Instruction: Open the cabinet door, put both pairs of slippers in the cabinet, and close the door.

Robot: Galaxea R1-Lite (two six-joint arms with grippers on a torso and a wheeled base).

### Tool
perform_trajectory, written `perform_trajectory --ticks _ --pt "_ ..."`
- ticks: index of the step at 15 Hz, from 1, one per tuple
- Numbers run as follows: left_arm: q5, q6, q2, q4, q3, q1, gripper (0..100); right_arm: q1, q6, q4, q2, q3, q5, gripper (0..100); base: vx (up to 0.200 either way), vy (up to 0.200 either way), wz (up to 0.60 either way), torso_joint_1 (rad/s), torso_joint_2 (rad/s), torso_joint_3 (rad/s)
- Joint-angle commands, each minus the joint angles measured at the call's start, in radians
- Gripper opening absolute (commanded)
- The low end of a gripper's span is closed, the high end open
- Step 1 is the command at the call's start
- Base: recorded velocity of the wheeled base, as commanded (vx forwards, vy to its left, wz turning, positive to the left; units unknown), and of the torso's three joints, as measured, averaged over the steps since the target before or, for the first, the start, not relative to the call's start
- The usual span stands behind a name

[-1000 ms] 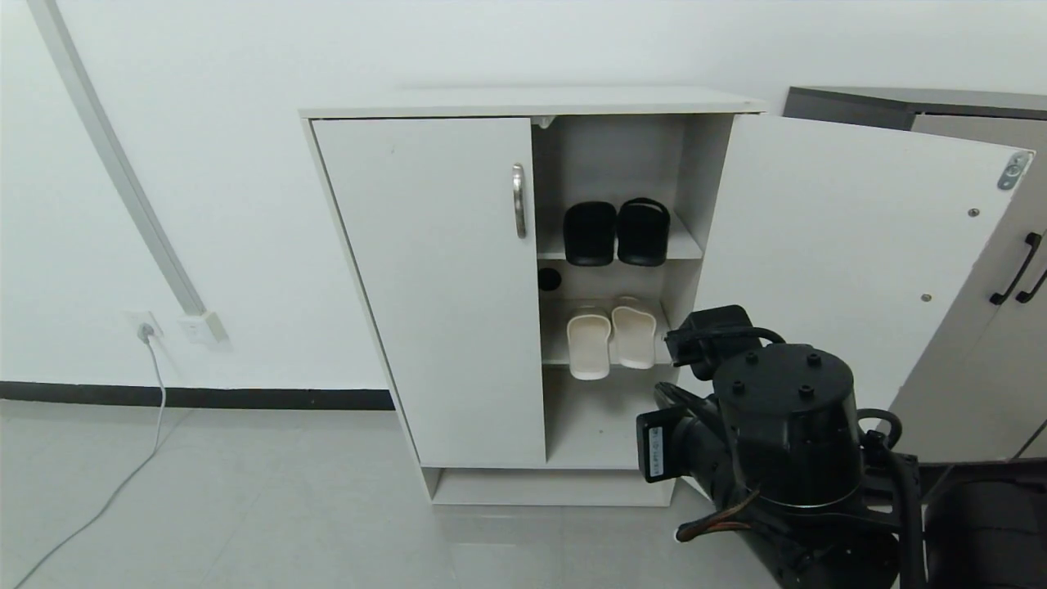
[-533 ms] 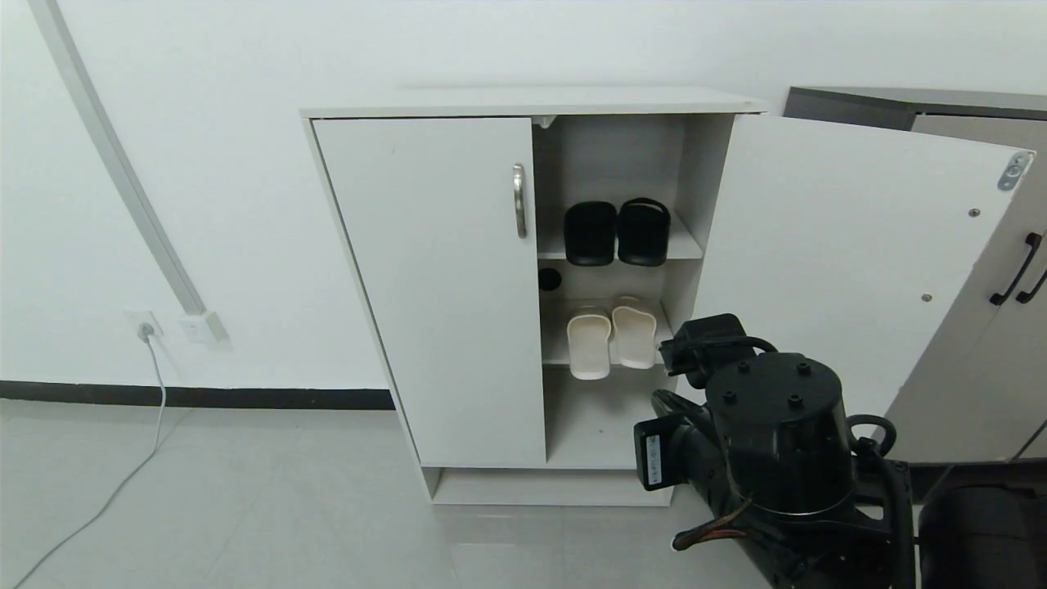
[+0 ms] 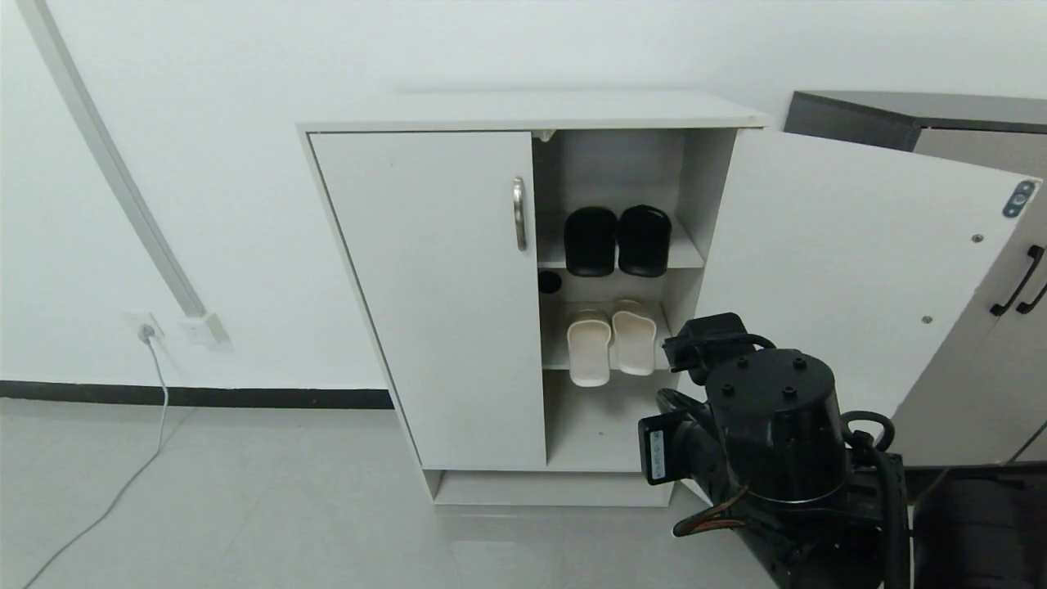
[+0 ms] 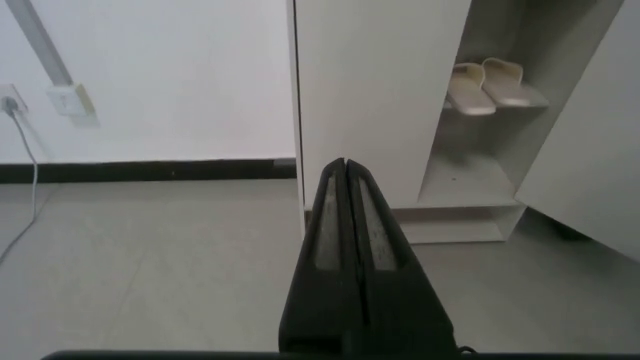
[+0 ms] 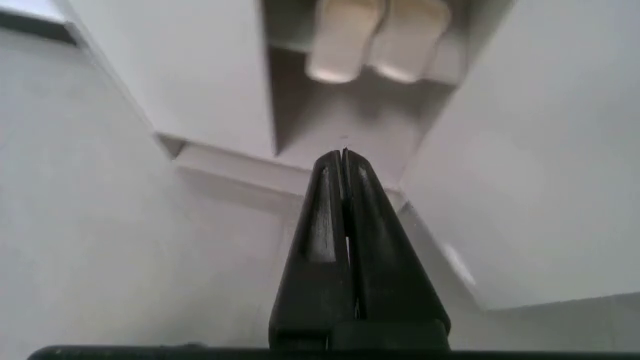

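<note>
The cabinet (image 3: 425, 286) is looking like smooth matt white laminate board, and its handle (image 3: 519, 213) is giving off a brushed-metal sheen. The black slippers (image 3: 590, 240) and cream slippers (image 3: 589, 352) are coming across as matt rubbery foam. The floor (image 3: 245, 507) is showing smooth, faintly glossy grey tile. The left gripper (image 4: 346, 215) and right gripper (image 5: 343, 200) are looking like matt black plastic.

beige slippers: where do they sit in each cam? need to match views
Head view: beige slippers on the middle shelf, under the black slippers, right of the closed door.
Left wrist view: beige slippers on that shelf, in the open compartment beside the closed door.
Right wrist view: beige slippers seen from lower down, above the bottom compartment.
Shared landmark: the closed door.
</note>
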Motion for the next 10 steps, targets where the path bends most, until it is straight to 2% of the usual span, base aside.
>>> perform_trajectory --ticks 1,5,10 --pt "0.0 -0.001 0.001 0.0 0.0 0.001 0 0.002 0.001 0.0 0.002 0.0 0.001 0 0.0 0.0 0.0 0.051 -0.58 -0.364" --pt "0.0 0.001 0.001 0.0 0.0 0.001 0 0.002 0.001 0.0 0.008 0.0 -0.001 0 0.0 0.0 0.0 0.089 -0.49 -0.351" --pt "0.0 -0.001 0.001 0.0 0.0 0.003 0 0.002 0.001 0.0 0.008 0.0 -0.001 0 0.0 0.0 0.0 0.145 -0.47 -0.323"
